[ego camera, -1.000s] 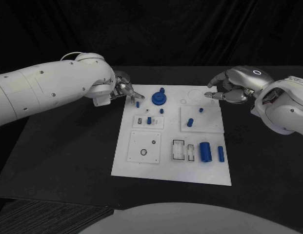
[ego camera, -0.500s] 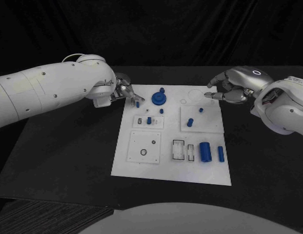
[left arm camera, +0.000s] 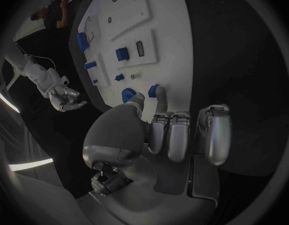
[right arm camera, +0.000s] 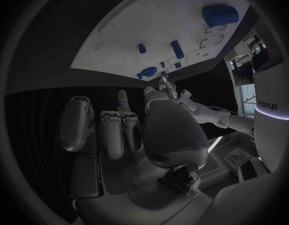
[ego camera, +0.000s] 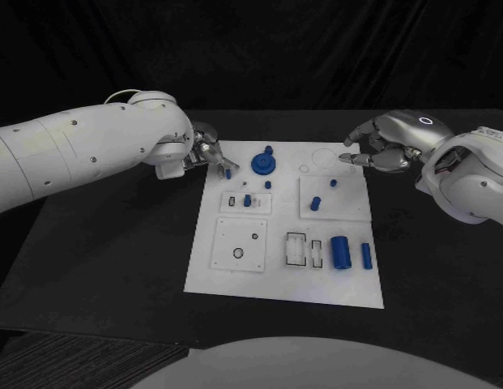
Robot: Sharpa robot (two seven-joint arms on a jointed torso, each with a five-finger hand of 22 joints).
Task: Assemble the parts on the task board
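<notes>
**Left hand is about to pinch a small part at the board's far corner**

Black cloth hangs behind a black table (ego camera: 100, 267), and the white task board (ego camera: 286, 284) lies in its middle with blue parts scattered over it.

The step in hand looks like the picking or seating of one small blue peg (ego camera: 228, 172) at the board's far left corner. The left hand (ego camera: 200, 151) reaches over that corner; in its wrist view the thumb and one fingertip (left arm camera: 160, 101) are about to close on the peg, the other fingers curled in together beside them. Just beside the peg, further onto the board, stands the round blue gear piece (ego camera: 263, 164).

The right hand (ego camera: 382, 151) hovers at the board's far right corner, fingers curled inward; whether it holds anything I cannot tell.

Next, I judge, the left hand must carry the peg upright to its hole, keeping clear of the gear piece.
</notes>
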